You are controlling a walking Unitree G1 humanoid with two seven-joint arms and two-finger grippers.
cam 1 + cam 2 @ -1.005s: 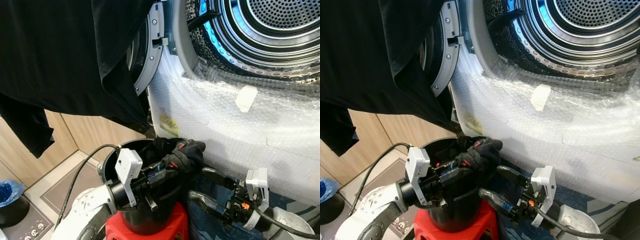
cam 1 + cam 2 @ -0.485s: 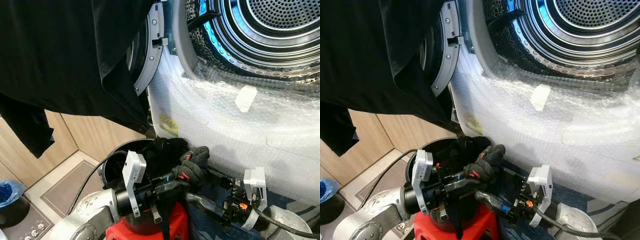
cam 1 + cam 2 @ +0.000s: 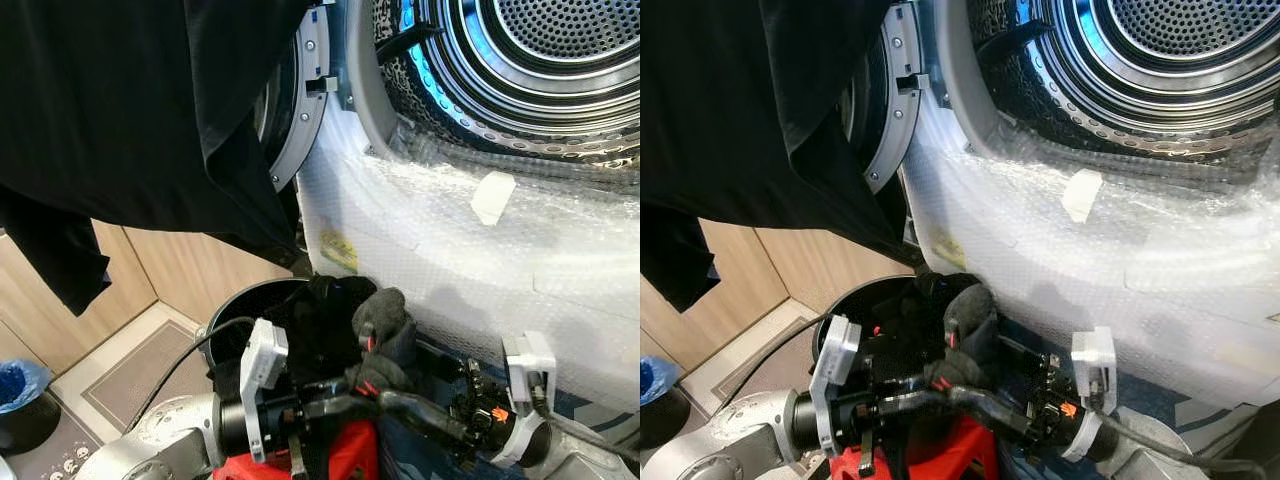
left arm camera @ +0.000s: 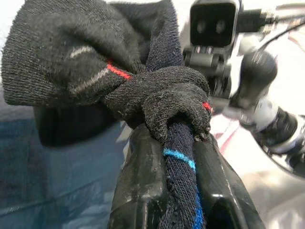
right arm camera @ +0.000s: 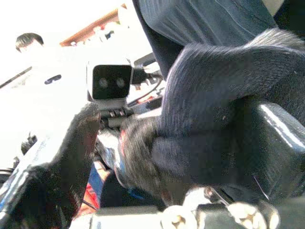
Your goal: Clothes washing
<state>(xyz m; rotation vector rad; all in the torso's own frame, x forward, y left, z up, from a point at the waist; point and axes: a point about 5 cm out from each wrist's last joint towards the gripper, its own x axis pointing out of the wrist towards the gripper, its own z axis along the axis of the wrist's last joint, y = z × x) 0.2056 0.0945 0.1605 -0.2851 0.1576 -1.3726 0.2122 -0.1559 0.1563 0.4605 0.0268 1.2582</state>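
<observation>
Where socks [image 3: 378, 340] bunch, tool [image 3: 372, 395] half-buried.

black bucket [image 3: 250, 305] on red stool [image 3: 345, 462]

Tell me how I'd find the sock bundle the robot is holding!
Find the big washing machine drum, then look down past its bubble-wrapped front to the black bucket. Just above it, the left hand grips a dark knitted sock bundle. Unlike the plain black shirt hanging above, it's fuzzy with thin red stripes.
</observation>
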